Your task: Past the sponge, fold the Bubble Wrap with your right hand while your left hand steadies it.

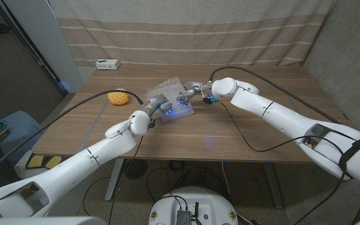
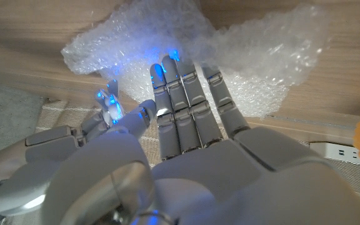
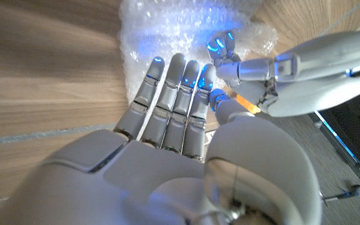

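While the bubble wrap (image 1: 170, 98) is lying mid-table beside the yellow sponge (image 1: 118, 97), the left hand (image 1: 157, 104) is pressing straight fingers on it so it stays put, and the right hand (image 1: 189, 94) is reaching its edge, fingers straight, holding nothing.

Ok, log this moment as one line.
stage: fold not yet done | left hand: on bubble wrap | right hand: on wrap's other side | sponge: apart, robot's left

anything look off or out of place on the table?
Nothing stands out. The Bubble Wrap lies crumpled rather than flat, with the left hand and right hand both at it. The sponge sits apart, undisturbed.
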